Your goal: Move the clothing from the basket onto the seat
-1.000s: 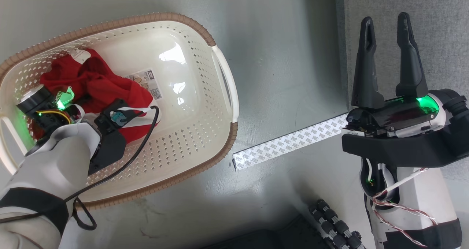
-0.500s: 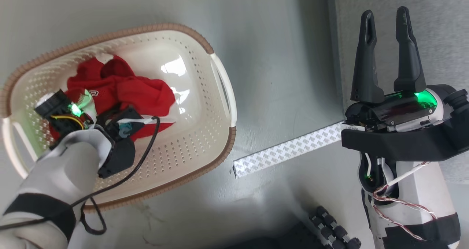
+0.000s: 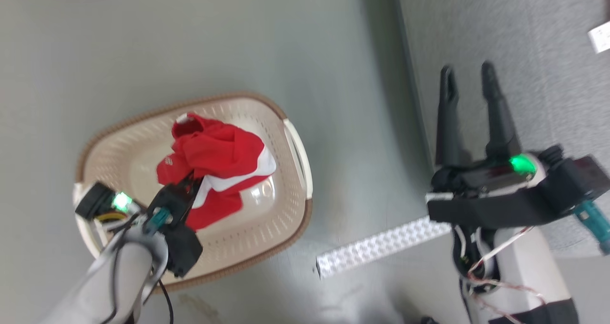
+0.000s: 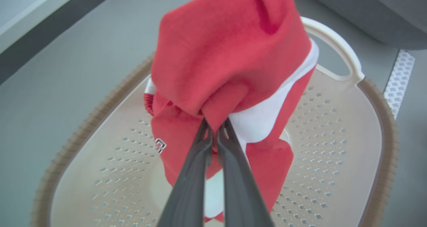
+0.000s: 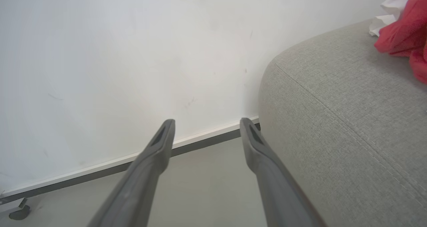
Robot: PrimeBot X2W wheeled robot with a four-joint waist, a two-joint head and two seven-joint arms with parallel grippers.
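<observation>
Head view is motion-blurred, so edges are soft. The left gripper point(image 4: 215, 123) is clamped shut on the clothing point(image 4: 227, 53), with its fingertips in sight and a fold pinched between them. Can't tell whether the bunch is one garment or two. No lettering is readable, just a small logo patch point(image 4: 160, 145) on the lower left flap. The fingers cut off the bottom tail in the left wrist view, so I can't tell if it touches the basket floor.

The clothing is red, bunched and creased, with a broad white stripe point(image 3: 259, 167) down one side. It sits over the middle of the basket point(image 3: 295, 228), inside the brown rim. Its long axis runs roughly along the gripper fingers, bulk beyond the tips and tail hanging back toward the wrist.

The right gripper point(image 3: 467, 69) is spread wide and holding nothing, at the edge of the grey seat point(image 3: 524, 52). Another red and white garment point(image 5: 407, 36) lies on the seat, cut off by the frame corner.
</observation>
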